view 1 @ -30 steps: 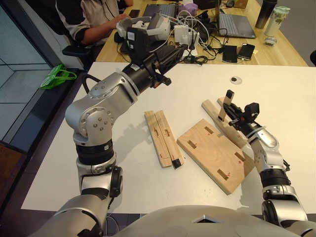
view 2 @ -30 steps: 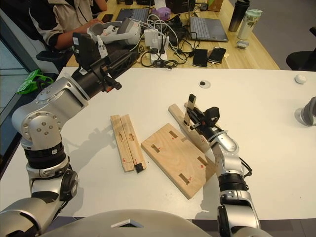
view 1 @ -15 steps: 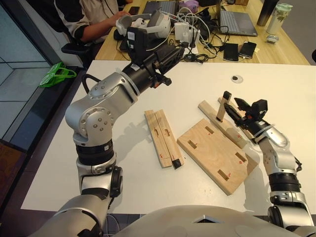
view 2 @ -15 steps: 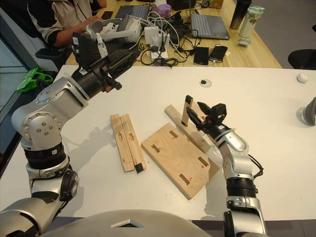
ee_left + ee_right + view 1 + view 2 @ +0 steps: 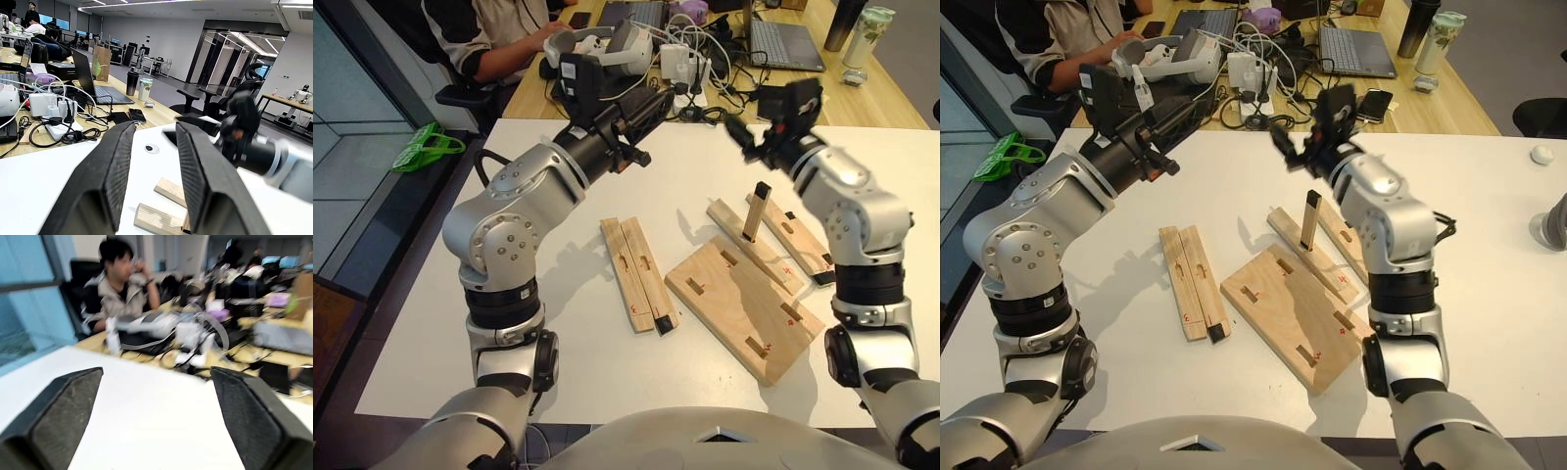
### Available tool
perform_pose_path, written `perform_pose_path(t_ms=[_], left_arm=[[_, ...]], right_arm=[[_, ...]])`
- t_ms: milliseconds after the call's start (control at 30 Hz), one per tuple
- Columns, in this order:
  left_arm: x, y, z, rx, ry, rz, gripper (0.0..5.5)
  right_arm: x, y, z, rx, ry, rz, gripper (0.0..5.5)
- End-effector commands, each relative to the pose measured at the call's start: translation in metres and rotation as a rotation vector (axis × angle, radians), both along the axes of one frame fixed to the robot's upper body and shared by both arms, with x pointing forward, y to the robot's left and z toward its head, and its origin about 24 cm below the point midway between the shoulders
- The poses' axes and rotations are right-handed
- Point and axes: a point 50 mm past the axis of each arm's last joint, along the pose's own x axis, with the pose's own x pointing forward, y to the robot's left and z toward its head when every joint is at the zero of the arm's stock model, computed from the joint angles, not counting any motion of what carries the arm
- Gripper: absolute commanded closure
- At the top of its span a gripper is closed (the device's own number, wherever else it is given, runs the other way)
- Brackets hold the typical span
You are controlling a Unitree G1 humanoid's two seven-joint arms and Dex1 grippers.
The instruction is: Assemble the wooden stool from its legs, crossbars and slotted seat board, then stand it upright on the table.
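Assembly is at an early joint: one crossbar (image 5: 760,210) stands upright in a leg (image 5: 729,223) beside the seat board (image 5: 744,308), flat on the desk (image 5: 568,333). Right pincer (image 5: 744,139) and left pincer (image 5: 656,103) hang above, spread and empty. Next, by judgement, a loose leg (image 5: 626,272) needs gripping.

Six wooden stool parts on the surface (image 5: 587,382).
One slotted seat board (image 5: 744,313), four legs (image 5: 628,274) (two centre, two right of centre) and one upright crossbar (image 5: 760,211).

My pale slotted seat board (image 5: 744,305) lies flat on the table. Left of it, a pair of legs (image 5: 638,273) lies side by side, touching. Just behind it lie the far legs (image 5: 726,220), one with a dark-tipped crossbar (image 5: 761,211) standing upright in it.
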Motion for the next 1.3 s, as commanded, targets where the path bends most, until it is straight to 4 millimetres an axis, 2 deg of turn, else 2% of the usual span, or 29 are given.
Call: perform_pose_path(t_ms=[33,100,133,167,233,267,300,333,367,467,533,567,600,667,733,767,800,833,900,1033,1133,1233,1267,1300], left_arm=[[0.000,0.000,0.001,0.002,-0.008,0.009,3.95],[0.000,-0.001,0.001,0.002,-0.008,0.010,3.95],[0.000,-0.001,0.000,0.002,-0.008,0.010,3.95],[0.000,-0.001,0.000,0.002,-0.008,0.012,3.95],[0.006,0.010,0.008,-0.013,-0.065,0.151,3.95],[0.014,0.025,0.013,-0.007,-0.109,0.341,3.95],[0.019,0.037,0.016,0.016,-0.135,0.506,3.95],[0.017,0.044,0.016,0.064,-0.183,0.635,3.95],[0.013,0.043,0.014,0.093,-0.219,0.690,3.95],[0.003,0.031,0.000,0.106,-0.230,0.702,3.95],[-0.002,0.025,-0.012,0.108,-0.201,0.699,3.95],[-0.004,0.023,-0.015,0.109,-0.194,0.699,3.95],[-0.005,0.023,-0.017,0.109,-0.190,0.704,3.95],[-0.004,0.024,-0.018,0.102,-0.187,0.720,3.95],[-0.002,0.023,-0.019,0.095,-0.183,0.726,3.95],[-0.001,0.022,-0.019,0.095,-0.181,0.722,3.95],[-0.001,0.021,-0.020,0.097,-0.179,0.717,3.95],[-0.001,0.020,-0.021,0.098,-0.179,0.714,3.95],[-0.002,0.021,-0.022,0.096,-0.176,0.724,3.95],[-0.002,0.022,-0.020,0.087,-0.188,0.732,3.95],[-0.002,0.021,-0.018,0.085,-0.196,0.732,3.95],[-0.003,0.022,-0.014,0.080,-0.214,0.736,3.95],[-0.003,0.023,-0.013,0.079,-0.218,0.740,3.95],[-0.003,0.023,-0.013,0.078,-0.220,0.743,3.95]], right_arm=[[-0.001,0.000,-0.003,0.013,0.044,0.002,1.46],[0.004,0.002,0.018,0.042,-0.016,-0.009,1.46],[0.007,0.003,0.039,0.062,-0.087,-0.024,1.46],[0.009,0.004,0.069,0.095,-0.191,-0.045,1.46],[-0.002,0.006,0.158,0.163,-0.528,-0.119,1.46],[-0.012,0.007,0.189,0.194,-0.639,-0.128,1.46],[-0.018,0.007,0.204,0.207,-0.693,-0.140,1.46],[-0.019,0.007,0.206,0.204,-0.696,-0.149,1.46],[-0.018,0.006,0.203,0.197,-0.686,-0.160,1.46],[-0.016,0.004,0.192,0.177,-0.648,-0.184,1.46],[-0.015,0.005,0.166,0.161,-0.556,-0.177,1.46],[-0.013,0.004,0.147,0.148,-0.489,-0.180,1.46],[-0.009,0.001,0.116,0.125,-0.390,-0.188,1.46],[0.000,-0.007,0.020,0.068,-0.007,-0.196,1.46],[-0.013,-0.011,-0.068,-0.068,0.324,-0.152,1.46],[-0.023,-0.015,-0.099,-0.152,0.434,-0.139,1.46],[-0.034,-0.020,-0.121,-0.222,0.525,-0.130,1.46],[-0.038,-0.021,-0.128,-0.242,0.532,-0.119,1.46],[-0.034,-0.019,-0.116,-0.178,0.475,-0.118,1.46],[-0.015,-0.011,-0.075,-0.033,0.309,-0.113,1.46],[-0.005,-0.006,-0.031,0.155,0.169,-0.084,1.46],[0.003,-0.022,0.033,0.495,0.030,-0.054,1.46],[0.007,-0.041,0.054,0.711,0.004,-0.053,1.46],[0.009,-0.060,0.062,0.817,-0.014,-0.074,1.46]])
